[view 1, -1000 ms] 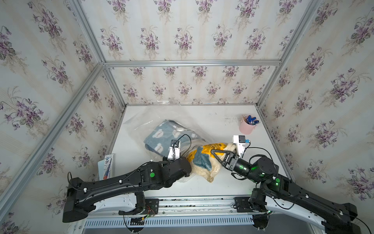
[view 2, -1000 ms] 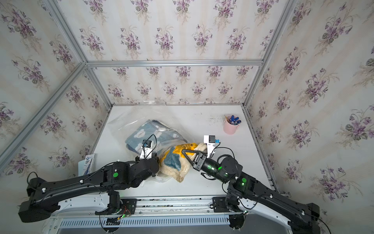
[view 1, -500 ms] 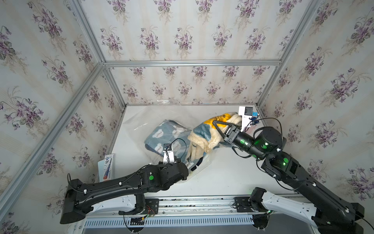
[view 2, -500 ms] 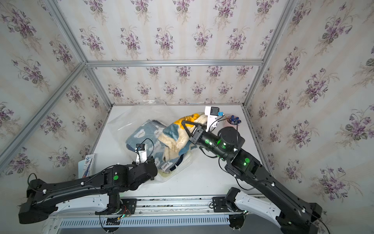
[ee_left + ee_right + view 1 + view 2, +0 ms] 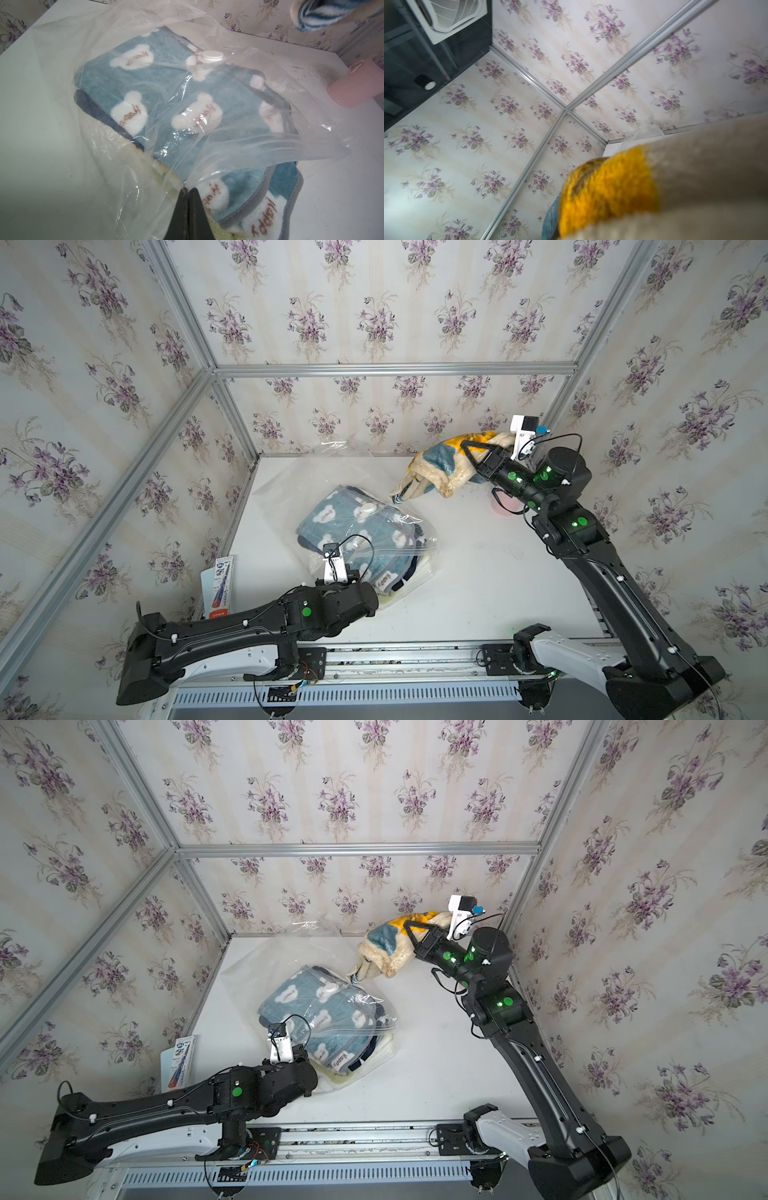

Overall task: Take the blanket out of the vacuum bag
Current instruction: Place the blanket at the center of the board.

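- Shut tight, the left pincer pinches the clear plastic at the mouth of the vacuum bag, toward the near edge of the table.
- From that grip the bag spreads away toward the table's far left corner, lying flat and crinkled in both top views.
- A blue bear-print blanket lies folded inside, under the round white valve cap; its near end pokes out past the zip strip, just beside the left pincer's tips.
- Over the table's far right corner, the right pincer is clamped on a cream-and-yellow blanket, held up in the air.
- That blanket droops toward the bag's far right side; whether its lowest tip touches the plastic I cannot tell.
- A pink cup stands near the right edge, partly hidden behind the right arm in the top views.
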Controlling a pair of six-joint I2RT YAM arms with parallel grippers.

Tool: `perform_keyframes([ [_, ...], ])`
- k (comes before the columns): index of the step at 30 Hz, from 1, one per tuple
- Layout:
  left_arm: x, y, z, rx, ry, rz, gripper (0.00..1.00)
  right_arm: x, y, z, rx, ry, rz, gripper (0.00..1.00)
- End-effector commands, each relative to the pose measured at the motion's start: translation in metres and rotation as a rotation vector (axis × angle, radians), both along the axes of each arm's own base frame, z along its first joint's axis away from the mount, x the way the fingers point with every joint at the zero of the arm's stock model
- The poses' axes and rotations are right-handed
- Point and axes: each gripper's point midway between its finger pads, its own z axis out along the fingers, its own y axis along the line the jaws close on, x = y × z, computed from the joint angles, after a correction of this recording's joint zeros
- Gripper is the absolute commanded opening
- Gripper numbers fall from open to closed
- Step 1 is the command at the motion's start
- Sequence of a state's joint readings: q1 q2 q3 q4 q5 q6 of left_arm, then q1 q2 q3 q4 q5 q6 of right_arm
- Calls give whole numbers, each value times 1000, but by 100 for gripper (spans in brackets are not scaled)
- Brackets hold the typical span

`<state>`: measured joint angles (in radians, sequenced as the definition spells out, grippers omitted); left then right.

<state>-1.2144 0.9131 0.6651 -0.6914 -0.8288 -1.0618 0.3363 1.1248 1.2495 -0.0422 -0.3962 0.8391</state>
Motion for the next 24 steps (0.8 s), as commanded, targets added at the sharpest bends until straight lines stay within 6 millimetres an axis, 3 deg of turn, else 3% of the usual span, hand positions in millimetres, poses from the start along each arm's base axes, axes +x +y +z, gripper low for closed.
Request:
perform_keyframes([
  [1,5,17,5,52,-33,34,0,14,-3,-5,32,-2,36,0],
  [8,18,53,21,33,-41,90,0,78,-7,-30,33,50,15,0],
  [12,33,73,30,32,-37,155,0,133,5,-40,49,86,17,0],
  [16,55,82,34,39,9,189,0,196,15,-35,39,87,8,0],
  [18,63,87,36,39,24,212,0,211,21,-44,50,115,31,0],
  [20,67,90,41,31,13,222,0,211,20,-75,45,174,12,0],
  [23,68,92,46,26,-8,213,0,190,-3,-151,37,280,-94,0],
  [24,67,92,46,29,-5,208,0,177,-8,-187,37,339,-115,0],
])
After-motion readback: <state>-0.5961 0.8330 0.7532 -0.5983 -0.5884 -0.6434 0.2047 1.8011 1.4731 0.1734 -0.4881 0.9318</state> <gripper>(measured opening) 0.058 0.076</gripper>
